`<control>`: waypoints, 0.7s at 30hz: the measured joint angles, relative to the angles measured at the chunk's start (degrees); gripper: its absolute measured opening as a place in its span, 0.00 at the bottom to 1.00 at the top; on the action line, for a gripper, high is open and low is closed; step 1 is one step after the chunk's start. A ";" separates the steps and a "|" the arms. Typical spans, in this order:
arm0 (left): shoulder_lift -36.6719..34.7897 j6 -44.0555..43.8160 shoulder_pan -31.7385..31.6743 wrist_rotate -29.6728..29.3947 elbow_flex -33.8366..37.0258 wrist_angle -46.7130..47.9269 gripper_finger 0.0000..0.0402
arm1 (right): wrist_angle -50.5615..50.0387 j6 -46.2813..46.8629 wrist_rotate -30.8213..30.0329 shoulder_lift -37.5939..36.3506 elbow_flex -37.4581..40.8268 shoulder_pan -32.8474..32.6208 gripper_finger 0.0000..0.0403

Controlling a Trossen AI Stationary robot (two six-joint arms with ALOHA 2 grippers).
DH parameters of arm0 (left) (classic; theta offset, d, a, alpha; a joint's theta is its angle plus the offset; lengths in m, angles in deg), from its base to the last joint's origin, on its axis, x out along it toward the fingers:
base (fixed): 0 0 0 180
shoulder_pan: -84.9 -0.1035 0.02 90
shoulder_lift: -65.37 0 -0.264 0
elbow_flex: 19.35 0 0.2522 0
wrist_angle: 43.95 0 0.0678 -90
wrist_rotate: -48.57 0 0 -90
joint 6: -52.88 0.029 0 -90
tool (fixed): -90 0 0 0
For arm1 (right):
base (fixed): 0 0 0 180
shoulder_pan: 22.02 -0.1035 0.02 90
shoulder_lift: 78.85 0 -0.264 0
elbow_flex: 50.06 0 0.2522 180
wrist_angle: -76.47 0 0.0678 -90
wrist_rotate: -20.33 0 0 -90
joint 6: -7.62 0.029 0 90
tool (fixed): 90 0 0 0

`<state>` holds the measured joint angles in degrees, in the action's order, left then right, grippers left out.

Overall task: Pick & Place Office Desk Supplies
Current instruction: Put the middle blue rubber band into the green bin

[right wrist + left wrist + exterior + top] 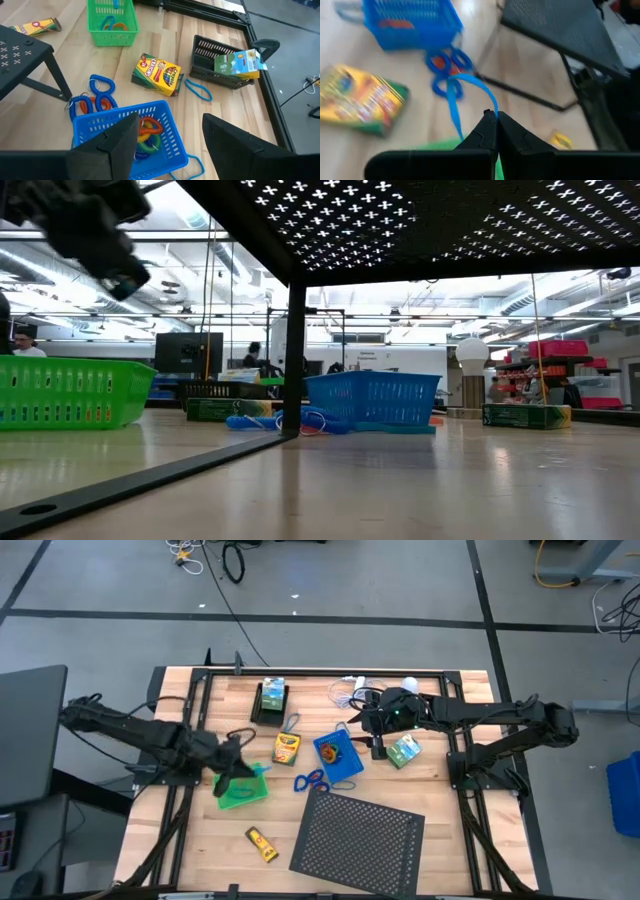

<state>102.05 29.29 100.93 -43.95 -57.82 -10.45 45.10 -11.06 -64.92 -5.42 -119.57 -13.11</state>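
Grey floor (400, 580) w/ dark tape lines, cables, lit workshop, ceiling ducts (60, 265)

"crayola" — on crayon box (156, 75)

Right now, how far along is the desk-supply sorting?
Done: coiled loops sit in the blue mesh tray and green mesh tray, and a green-white carton is in the black tray. In hand: left tool is shut on a blue strap above the green tray. Left: crayon box, blue coil loops, yellow tube, second carton.

Crayon box (286, 748) lies flat between black tray (270, 703) and blue tray (338, 757)
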 joint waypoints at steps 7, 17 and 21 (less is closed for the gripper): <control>1.74 -12.13 9.05 0.33 0.00 7.76 0.01 | 0.00 0.00 -0.01 0.00 0.00 0.00 0.57; 12.68 -21.57 10.98 4.02 0.00 12.25 0.09 | -0.02 0.00 -0.05 0.00 0.00 0.00 0.57; 15.13 -23.73 10.98 3.98 0.00 12.21 0.23 | -0.05 0.00 -0.06 0.00 0.00 0.00 0.57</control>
<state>117.18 5.56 111.90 -39.97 -57.82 1.75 45.05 -11.06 -64.98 -5.42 -119.57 -13.11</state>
